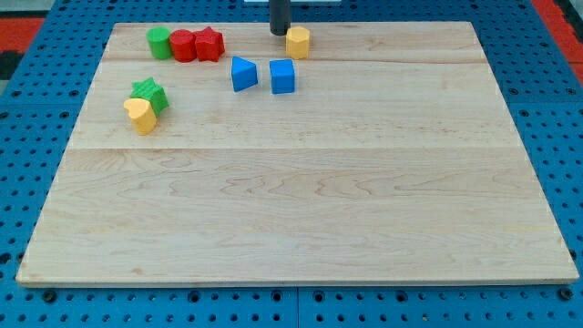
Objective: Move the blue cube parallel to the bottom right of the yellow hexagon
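Observation:
The blue cube (282, 76) sits near the view's top centre. The yellow hexagon (298, 42) lies just above and slightly right of it, close to the board's top edge. My tip (279, 33) stands right beside the hexagon's left side, above the blue cube; whether it touches the hexagon I cannot tell. A second blue block, wedge-shaped (242, 74), lies just left of the cube.
A green cylinder (159, 42), a red cylinder (183, 45) and a red star (209, 44) form a row at the top left. A green star (148, 95) and a yellow heart (140, 115) touch at the left. The wooden board (301, 210) lies on a blue pegboard.

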